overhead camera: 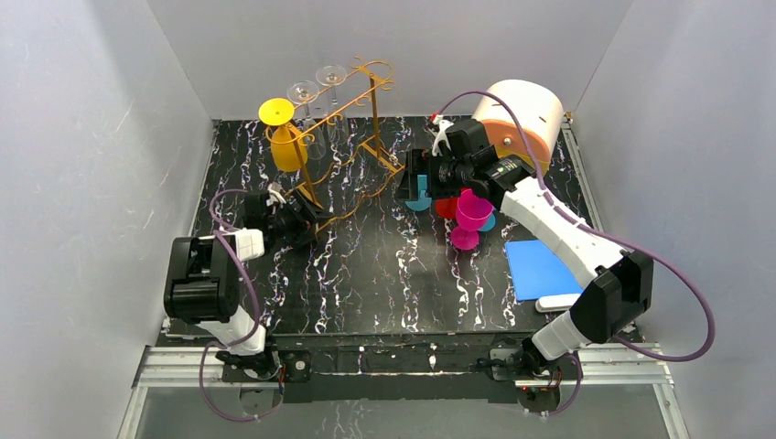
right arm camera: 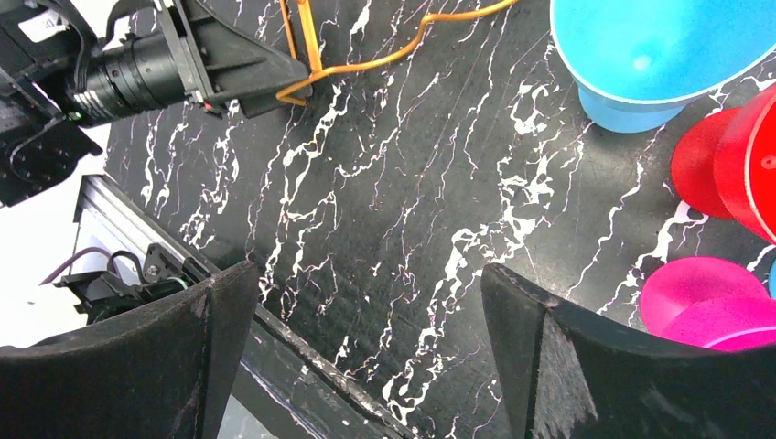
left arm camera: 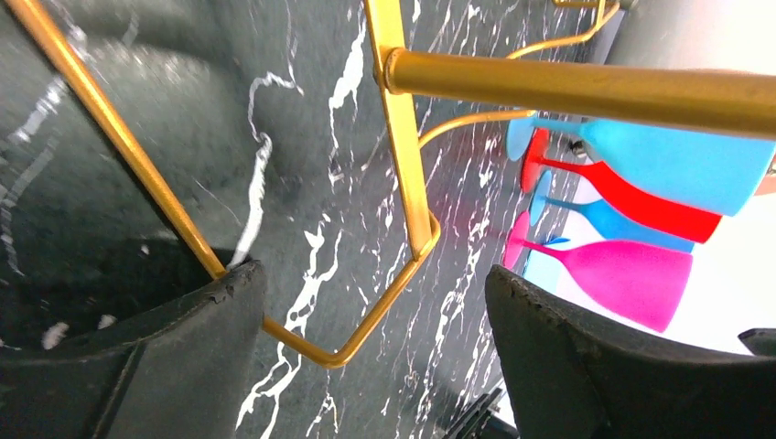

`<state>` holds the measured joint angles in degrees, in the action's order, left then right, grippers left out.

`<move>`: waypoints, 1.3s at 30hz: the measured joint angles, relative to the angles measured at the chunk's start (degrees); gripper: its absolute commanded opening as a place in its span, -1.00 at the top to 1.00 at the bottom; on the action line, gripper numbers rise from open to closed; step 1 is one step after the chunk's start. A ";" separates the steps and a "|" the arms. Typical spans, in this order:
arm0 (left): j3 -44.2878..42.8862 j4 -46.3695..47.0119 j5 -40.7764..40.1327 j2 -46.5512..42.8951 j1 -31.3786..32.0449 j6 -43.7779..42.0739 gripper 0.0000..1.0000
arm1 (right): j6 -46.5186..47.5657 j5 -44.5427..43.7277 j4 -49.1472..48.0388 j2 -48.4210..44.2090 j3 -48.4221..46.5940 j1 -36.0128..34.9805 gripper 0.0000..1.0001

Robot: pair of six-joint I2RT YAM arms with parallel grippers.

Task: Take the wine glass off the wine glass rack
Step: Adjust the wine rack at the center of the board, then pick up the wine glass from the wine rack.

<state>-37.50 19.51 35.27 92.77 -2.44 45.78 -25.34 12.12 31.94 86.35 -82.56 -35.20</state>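
The wine glass [overhead camera: 285, 146], opaque yellow, is hanging upside down at the rack's [overhead camera: 373, 110] 9 o'clock side. Its round foot is sitting above the top rails and its bowl is pointing down, so the foot is carrying it and, by my reading, it can only come away by sliding along the rails to their open end. Two clear glasses [overhead camera: 316, 87] are hanging the same way just beyond it, toward 1 o'clock. The rack is standing in the 11 o'clock part of the dark marbled worktop [overhead camera: 384, 274]. The left gripper [overhead camera: 291, 218] is sitting low at 6 o'clock of the glass, by the rack's foot; in its wrist view its jaws [left arm camera: 373, 279] are standing spread with the gold bottom loop [left arm camera: 339, 352] between them, probably to steady the frame, though I cannot tell whether a finger is touching the wire. The right gripper [overhead camera: 419, 178] is hovering at 3 o'clock of the rack, jaws [right arm camera: 366, 274] spread wide over bare worktop and holding nothing, beside a cluster of pink, red and blue glasses [overhead camera: 471, 212] resting on the worktop.
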 measured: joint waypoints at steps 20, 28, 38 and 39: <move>-4.33 -24.79 -19.56 -18.01 4.76 -6.29 -0.96 | -0.42 0.02 -0.04 -0.42 0.00 0.00 -0.97; -9.84 -35.63 -23.37 -26.34 -10.36 -9.25 -0.97 | -0.42 -0.90 -0.07 -0.59 -0.02 0.00 -0.97; -34.97 -39.54 -17.97 -21.70 -19.89 -9.16 -0.97 | -0.44 -6.75 -2.43 -6.21 1.01 0.22 -0.97; -37.38 -38.47 -16.65 -21.05 -19.93 -8.59 -0.97 | -0.44 -7.50 -2.64 -6.69 1.05 0.22 -0.97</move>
<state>-74.87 -18.96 18.61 71.72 -22.37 37.19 -25.78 4.62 29.30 79.66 -81.52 -34.98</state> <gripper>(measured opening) 0.983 0.984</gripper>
